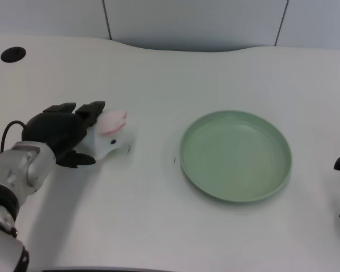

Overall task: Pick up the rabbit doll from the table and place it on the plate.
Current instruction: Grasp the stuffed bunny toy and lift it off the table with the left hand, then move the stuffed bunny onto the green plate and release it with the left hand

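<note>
One view only, the head view. The left robot hand (61, 135) lies at the left of the table (158, 215), its fingers spread around the rear of the rabbit doll (109, 136), not yet grasping it; the doll seems to rest on the table surface, not yet lifted. The doll's long axis runs left to right, its head and pink ears pointing right out of the fingers, toward the green plate (236, 156). That plate sits empty, well apart to the right. The coming move, I judge, is a grasp, a lift and a carry rightward.

white table (158, 226), dark round hole (13, 54) near its far-left corner
</note>
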Motion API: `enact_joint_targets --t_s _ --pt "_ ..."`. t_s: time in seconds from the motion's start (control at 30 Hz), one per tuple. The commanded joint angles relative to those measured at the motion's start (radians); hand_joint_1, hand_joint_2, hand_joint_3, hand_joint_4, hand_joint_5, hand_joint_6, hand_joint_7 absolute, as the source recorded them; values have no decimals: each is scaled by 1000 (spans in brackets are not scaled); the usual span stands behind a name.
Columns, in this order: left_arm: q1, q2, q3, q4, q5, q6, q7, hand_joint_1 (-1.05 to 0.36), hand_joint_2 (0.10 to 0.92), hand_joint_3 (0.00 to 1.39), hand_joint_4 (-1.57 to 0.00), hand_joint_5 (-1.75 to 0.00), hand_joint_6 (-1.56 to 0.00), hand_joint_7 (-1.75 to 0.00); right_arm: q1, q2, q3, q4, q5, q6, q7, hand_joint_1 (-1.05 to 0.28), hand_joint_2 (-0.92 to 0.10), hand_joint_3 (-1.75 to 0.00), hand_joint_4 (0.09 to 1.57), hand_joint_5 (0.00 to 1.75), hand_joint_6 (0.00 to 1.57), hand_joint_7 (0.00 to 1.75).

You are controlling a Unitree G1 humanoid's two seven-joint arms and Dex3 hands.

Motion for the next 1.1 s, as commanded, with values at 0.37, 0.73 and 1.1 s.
enact_joint_targets --t_s 0.37,0.73,1.1 --pt "-60 -50 -37 31 39 63 171 234 921 123 -671 -1182 -1017 -286 15 -7 -1 -8 9 -3 -12 -391 -918 -163 1572 1746 1226 1746" --pt "-77 -55 -61 32 43 50 185 283 921 125 -595 -1390 -1038 -365 17 -11 6 -13 3 -4 -19 -402 -921 -154 1571 1746 1228 1746" --pt "-157 -36 -13 3 5 -117 265 344 907 14 -617 -1385 -1002 -437 16 -4 7 -15 2 -19 -24 -398 -921 -153 1555 1746 1209 1746"
